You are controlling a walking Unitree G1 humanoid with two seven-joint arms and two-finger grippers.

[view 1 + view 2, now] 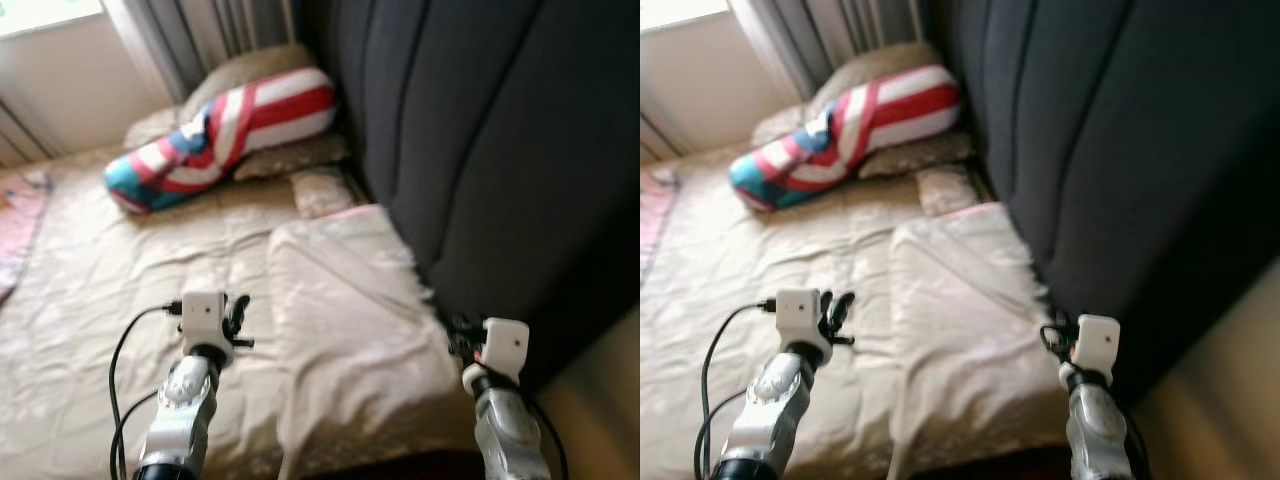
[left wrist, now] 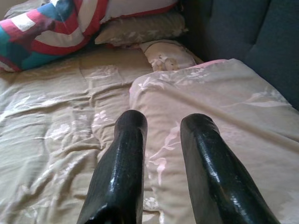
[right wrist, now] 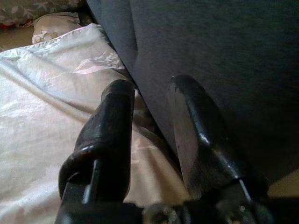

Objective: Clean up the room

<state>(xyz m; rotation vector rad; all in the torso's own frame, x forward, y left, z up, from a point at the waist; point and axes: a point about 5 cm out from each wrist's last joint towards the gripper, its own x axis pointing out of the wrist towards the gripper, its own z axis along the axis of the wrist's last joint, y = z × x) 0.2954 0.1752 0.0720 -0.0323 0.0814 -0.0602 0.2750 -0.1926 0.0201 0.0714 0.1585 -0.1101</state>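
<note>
A pale floral blanket [image 1: 350, 300] lies folded on the beige bed sheet [image 1: 120, 280], right against the dark padded headboard [image 1: 480, 130]. My left gripper [image 2: 166, 121] hovers well above the blanket's left edge, open, with nothing between its fingers. My right gripper [image 3: 152, 86] is at the blanket's right edge, close to the headboard, also open and empty. A long red, white and blue striped pillow [image 1: 225, 125] lies at the far end of the bed. Behind it are beige pillows [image 1: 245, 70], and a small patterned pillow [image 1: 320, 190] sits just beyond the blanket.
A pink cloth [image 1: 20, 225] lies at the bed's far left edge. Grey curtains [image 1: 200, 30] and a bright window wall stand behind the pillows. The headboard closes off the right side. A black cable [image 1: 120, 360] loops from my left wrist.
</note>
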